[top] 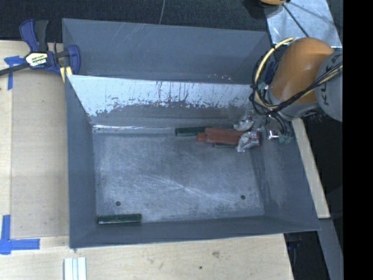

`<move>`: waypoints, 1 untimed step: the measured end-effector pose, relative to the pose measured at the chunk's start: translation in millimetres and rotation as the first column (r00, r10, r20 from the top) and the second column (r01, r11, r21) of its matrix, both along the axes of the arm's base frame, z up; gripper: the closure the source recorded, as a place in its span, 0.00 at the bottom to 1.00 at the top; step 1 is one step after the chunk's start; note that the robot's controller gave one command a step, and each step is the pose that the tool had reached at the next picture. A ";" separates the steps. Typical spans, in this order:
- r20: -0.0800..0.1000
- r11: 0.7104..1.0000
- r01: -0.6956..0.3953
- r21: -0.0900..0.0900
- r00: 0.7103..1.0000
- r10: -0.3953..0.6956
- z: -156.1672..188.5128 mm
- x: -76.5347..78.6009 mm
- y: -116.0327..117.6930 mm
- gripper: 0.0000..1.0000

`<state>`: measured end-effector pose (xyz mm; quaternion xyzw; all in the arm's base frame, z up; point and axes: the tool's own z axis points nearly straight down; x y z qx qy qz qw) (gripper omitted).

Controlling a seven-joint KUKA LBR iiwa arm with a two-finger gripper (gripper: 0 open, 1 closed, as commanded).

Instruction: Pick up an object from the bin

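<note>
Reddish-brown bar: a flat, oblong piece lying lengthwise along the foot of the back wall, right of the middle, with its right end meeting the pincer.
Pincer: low in the back right corner of the bin, under the arm's orange cover. It is at the bar's right end, but I cannot tell how wide it stands or whether it has the bar in hold.
Neighbour: a short dark green strip just off the bar's left end, touching it or nearly so.
Farther out: a second dark green bar lies flat at the front left, against the front wall and well apart from the pincer.
Progress: the pincer is at a candidate thing. The bar seems to lie on the floor, so the lift is probably still to come.
Edges: the back wall and right wall are both close, so sideways room there is tight.
Open room: the middle of the floor is bare, and straight up looks the freest way out.
</note>
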<state>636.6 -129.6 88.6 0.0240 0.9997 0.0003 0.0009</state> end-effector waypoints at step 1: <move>0.004 1.000 -0.001 -0.001 1.000 0.001 34.4 1.5 -0.8 1.00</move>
